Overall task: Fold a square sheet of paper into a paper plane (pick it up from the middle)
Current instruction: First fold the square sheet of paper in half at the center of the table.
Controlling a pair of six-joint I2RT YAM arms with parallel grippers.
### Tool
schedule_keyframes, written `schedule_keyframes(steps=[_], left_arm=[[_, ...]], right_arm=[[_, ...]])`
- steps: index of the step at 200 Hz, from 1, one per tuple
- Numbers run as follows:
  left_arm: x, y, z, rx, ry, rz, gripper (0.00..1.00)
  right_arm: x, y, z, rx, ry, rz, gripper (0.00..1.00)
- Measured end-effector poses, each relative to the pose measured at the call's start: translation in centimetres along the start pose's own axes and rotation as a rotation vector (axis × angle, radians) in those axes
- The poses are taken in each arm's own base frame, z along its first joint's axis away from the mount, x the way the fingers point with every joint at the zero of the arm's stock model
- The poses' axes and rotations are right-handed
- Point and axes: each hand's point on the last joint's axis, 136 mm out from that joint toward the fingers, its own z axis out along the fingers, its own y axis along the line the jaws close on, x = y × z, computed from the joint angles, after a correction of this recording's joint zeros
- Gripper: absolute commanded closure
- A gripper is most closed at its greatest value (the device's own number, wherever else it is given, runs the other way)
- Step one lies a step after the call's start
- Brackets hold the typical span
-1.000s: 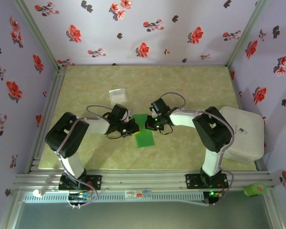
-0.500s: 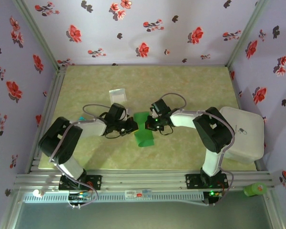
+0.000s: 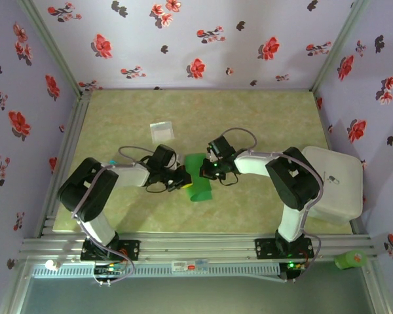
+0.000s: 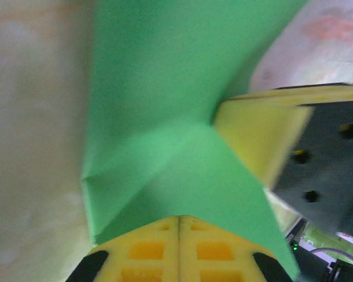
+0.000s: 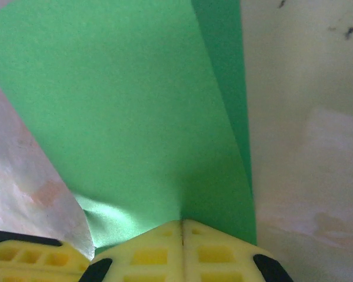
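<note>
Left fingers: the left gripper (image 4: 179, 218) has its two yellow fingers pressed together at the bottom of the left wrist view, pinching the near edge of the green sheet of paper (image 4: 165, 88).
Right fingers: the right gripper (image 5: 182, 223) is likewise closed, clamped on the sheet's edge at the bottom centre of the right wrist view.
Paper, look: bright green, plain and unmarked. In the left wrist view, creases meet near the middle and one layer lies folded over another. In the right wrist view, a darker green strip runs along its right side.
Paper, place: at the centre of the top view, a narrow, slightly tilted green shape (image 3: 198, 184) on the table (image 3: 262, 118), held between the two grippers.
Counts: one green sheet; two grippers; one small pale square packet (image 3: 162, 131), upper left of centre; one white lidded container (image 3: 334, 183) at the right edge; one small green object (image 3: 350, 260), lower right.
Writing: a small mark on the container and a strip label on the front rail (image 3: 187, 265), both too small to read.
</note>
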Motion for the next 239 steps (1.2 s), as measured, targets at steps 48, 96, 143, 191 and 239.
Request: schedule_keyframes(steps=[48,96,143,191,239], left_arm=[[0.5,1.2,0.2,-0.032,0.015,0.045,1.00],[1.1,1.1,-1.4,-0.082,-0.001,0.059,1.00],[1.1,-2.2,-1.9,0.011,-0.017,0.086,1.00],[1.7,-0.8,-0.2,0.004,0.013,0.060,1.00],[2.6,1.0,0.5,-0.009,0.034,0.057,1.00]], right_arm=[[0.3,-0.2,-0.1,-0.005,-0.006,0.009,1.00],[0.3,-0.2,-0.1,-0.009,-0.010,0.014,1.00],[0.3,-0.2,-0.2,-0.007,-0.012,0.017,1.00],[0.3,-0.2,-0.2,-0.006,-0.012,0.017,1.00],[0.3,-0.3,-0.2,-0.005,-0.012,0.017,1.00]])
